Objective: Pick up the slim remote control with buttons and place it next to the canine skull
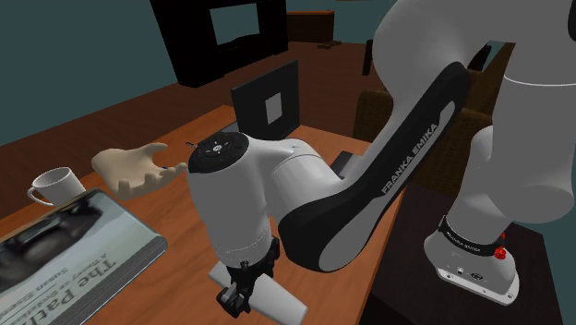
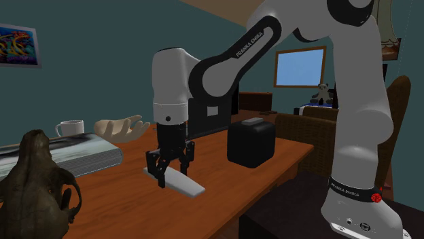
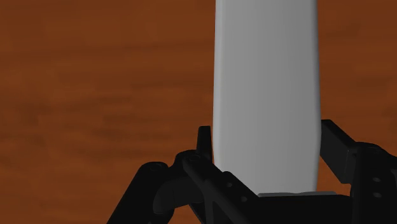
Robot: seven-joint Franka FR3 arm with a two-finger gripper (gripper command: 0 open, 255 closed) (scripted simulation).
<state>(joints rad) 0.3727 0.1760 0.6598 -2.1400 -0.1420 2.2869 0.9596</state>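
Second exterior view, read from its left: one bright poster (image 2: 17, 46) hangs on the teal wall, and below it one dark brown canine skull (image 2: 34, 187) stands close to the camera. Behind the skull, on the wooden table (image 2: 224, 183), stands one white mug (image 2: 68, 127), upright with its handle toward this view's left; what is inside it cannot be seen. Just beside the mug lies one thick book (image 2: 81, 151), flat. At the book's far right corner rests one pale beige hand (image 2: 119, 127). Next comes the one white arm (image 2: 204, 75), reaching straight down to its black gripper (image 2: 173, 173). Under it is the one remote (image 2: 187, 185), a slim, plain white-grey slab without visible buttons, lying low at the tabletop with its length slanting across the wood. It is well apart from the skull, and in this view it lies between the skull and the box. In the wrist view the two fingers (image 3: 203, 143) stand against the remote's two long sides, pinching it; whether it is off the wood I cannot tell. Further right sits one black box (image 2: 251, 142), closed, so its contents are hidden. Beyond it one framed blue panel (image 2: 299, 66) hangs on the wall, and one teddy bear (image 2: 324, 92) sits below it.
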